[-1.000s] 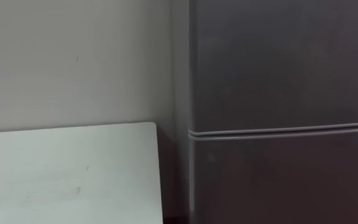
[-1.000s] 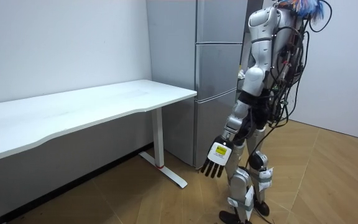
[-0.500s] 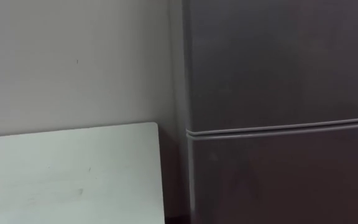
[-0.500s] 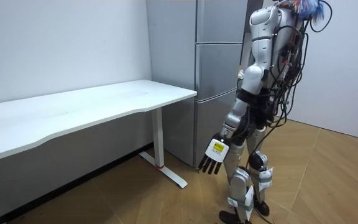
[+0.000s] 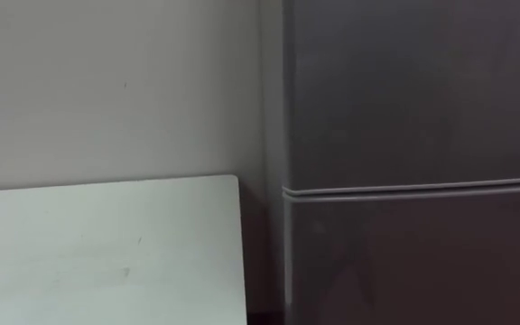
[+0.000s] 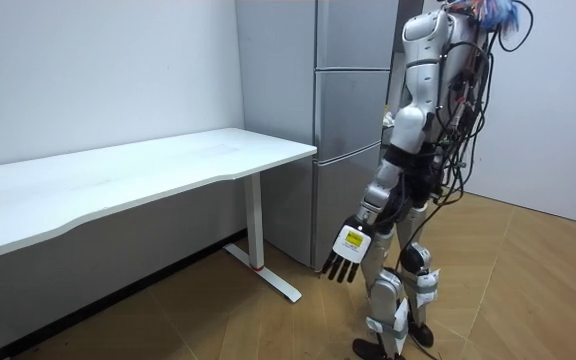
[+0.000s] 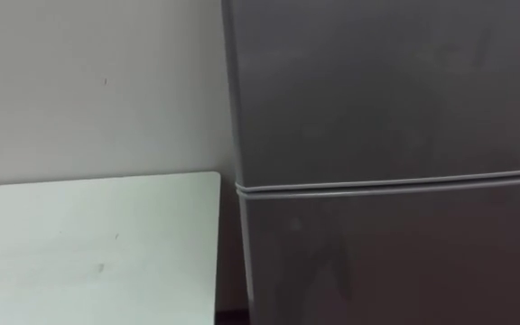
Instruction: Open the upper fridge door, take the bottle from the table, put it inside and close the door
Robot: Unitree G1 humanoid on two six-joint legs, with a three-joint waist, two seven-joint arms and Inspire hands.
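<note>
Closed fridge [image 6: 353, 90] beside white table [image 6: 118, 180]; view barely shifted; left hand [image 6: 344, 255] hangs open, empty; bottle unseen.

I count one fridge [image 6: 353, 110], grey, upper centre of the room view, filling the right side of both eye views. Three fridge doors visible: one upper door [image 5: 413, 90], one middle door, one lower door [image 5: 413, 262], with two seam lines between them. One white table [image 6: 118, 180], left half of the room view, its corner at lower left of the eye views. Table legs I can make out: one, with one floor foot, lower centre of the room view. One robot hand [image 6: 344, 256] visible, lower centre-right of the room view, hanging beside the fridge, fingers straight. Bottles counted: zero.
</note>
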